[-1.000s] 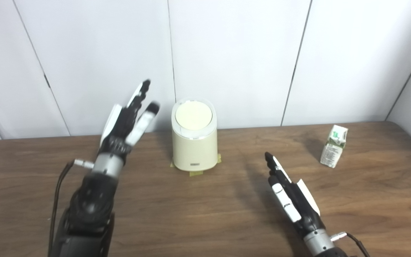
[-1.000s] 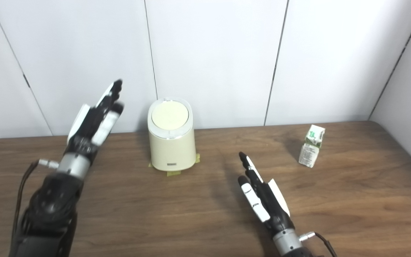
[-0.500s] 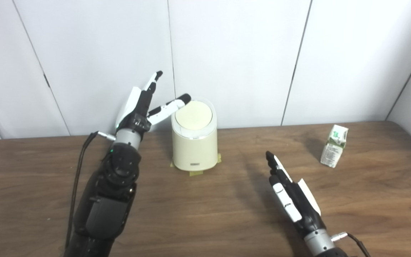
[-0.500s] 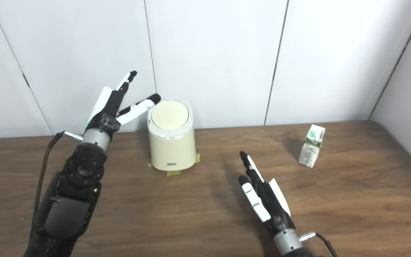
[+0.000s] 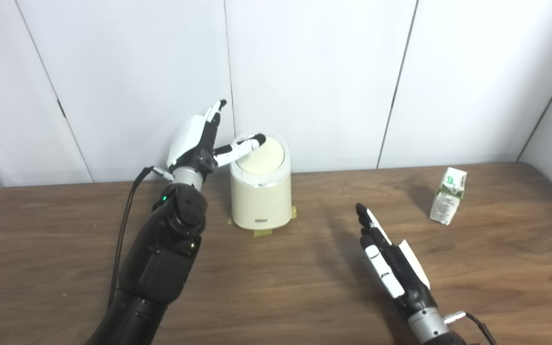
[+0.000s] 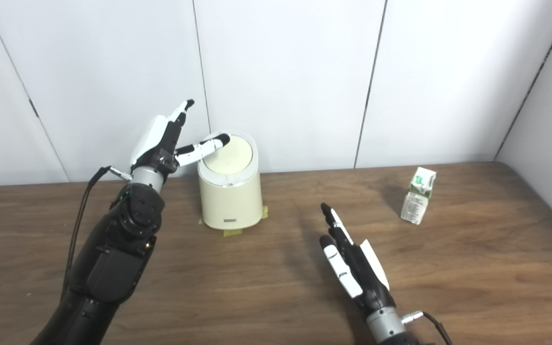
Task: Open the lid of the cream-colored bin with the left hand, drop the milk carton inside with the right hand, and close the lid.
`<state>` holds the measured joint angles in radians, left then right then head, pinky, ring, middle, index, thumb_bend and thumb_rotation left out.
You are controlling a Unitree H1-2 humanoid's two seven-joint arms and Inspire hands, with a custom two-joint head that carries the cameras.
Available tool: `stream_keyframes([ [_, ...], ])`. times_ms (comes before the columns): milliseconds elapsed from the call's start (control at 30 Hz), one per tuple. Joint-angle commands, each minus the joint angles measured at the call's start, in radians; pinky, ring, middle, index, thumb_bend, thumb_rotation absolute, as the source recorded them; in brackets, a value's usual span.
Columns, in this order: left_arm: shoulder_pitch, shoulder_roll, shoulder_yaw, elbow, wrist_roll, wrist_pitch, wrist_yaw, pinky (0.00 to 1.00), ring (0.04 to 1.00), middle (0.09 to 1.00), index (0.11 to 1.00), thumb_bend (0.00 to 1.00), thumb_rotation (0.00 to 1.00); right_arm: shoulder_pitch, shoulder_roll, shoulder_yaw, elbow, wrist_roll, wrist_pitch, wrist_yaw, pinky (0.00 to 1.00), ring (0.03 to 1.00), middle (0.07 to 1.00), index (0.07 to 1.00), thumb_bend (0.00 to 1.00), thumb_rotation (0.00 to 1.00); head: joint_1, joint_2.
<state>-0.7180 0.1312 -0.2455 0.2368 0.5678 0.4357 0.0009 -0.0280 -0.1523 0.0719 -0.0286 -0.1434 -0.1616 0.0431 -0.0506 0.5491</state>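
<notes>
At the left, the left hand (image 5: 194,141) is hovering beside and above the cream-colored bin (image 5: 260,194), empty, with its fingers spread upward and its thumb (image 5: 240,146) reaching out over the near-left edge of the lid (image 5: 260,155); whether the thumb tip is actually touching the lid cannot be told from either view. That pose is likely chosen so the thumb can press or tip the round lid, which is lying closed and slightly tilted toward the camera. The bin is standing upright near the back of the wooden table (image 5: 276,268), and strips of yellowish tape (image 5: 262,233) are showing at its base, probably holding it steady against a push on the lid. Further right, the right hand (image 5: 391,266) is resting low over the table with fingers extended and apart, holding nothing, apparently waiting its turn and pointing roughly toward the back of the table between the bin and the carton. At the far right, the milk carton (image 5: 448,195) is standing upright on the table, well apart from both the bin and the right hand, not yet picked up.
</notes>
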Motion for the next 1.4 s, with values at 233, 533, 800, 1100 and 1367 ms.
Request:
stream_keyframes([
  [233, -0.115, -0.004, -0.046, 0.066, 0.088, 0.02, 0.041, 1.0, 1.0, 1.0, 1.0, 0.76, 0.53, 0.004, 0.006, 0.003, 0.014, -0.015, -0.011, -0.006, 0.99, 1.0, 1.0, 0.985, 0.02, 0.91, -0.008, 0.004],
  [533, -0.133, -0.01, -0.061, 0.127, 0.121, 0.014, 0.068, 1.0, 1.0, 1.0, 1.0, 0.8, 0.46, 0.003, 0.009, 0.004, 0.017, -0.02, -0.021, -0.011, 0.99, 1.0, 0.998, 0.982, 0.02, 0.89, -0.013, 0.003],
  [800, -0.138, -0.019, -0.069, 0.134, 0.138, 0.025, 0.07, 1.0, 1.0, 1.0, 1.0, 0.81, 0.46, 0.003, 0.012, 0.005, 0.01, -0.028, -0.014, -0.015, 0.99, 0.999, 0.996, 0.983, 0.02, 0.88, -0.015, 0.004],
  [1100, -0.141, 0.002, -0.117, 0.154, 0.213, 0.026, 0.077, 1.0, 1.0, 1.0, 1.0, 0.95, 0.4, 0.004, 0.011, 0.007, 0.007, -0.033, -0.015, -0.017, 0.99, 1.0, 0.999, 0.99, 0.03, 0.89, -0.018, 0.007],
  [1367, -0.149, 0.004, -0.131, 0.25, 0.582, 0.034, 0.031, 1.0, 1.0, 1.0, 1.0, 1.0, 0.22, 0.003, 0.007, 0.01, 0.008, -0.056, -0.022, -0.023, 0.98, 0.998, 0.999, 0.995, 0.03, 0.88, -0.017, 0.01],
])
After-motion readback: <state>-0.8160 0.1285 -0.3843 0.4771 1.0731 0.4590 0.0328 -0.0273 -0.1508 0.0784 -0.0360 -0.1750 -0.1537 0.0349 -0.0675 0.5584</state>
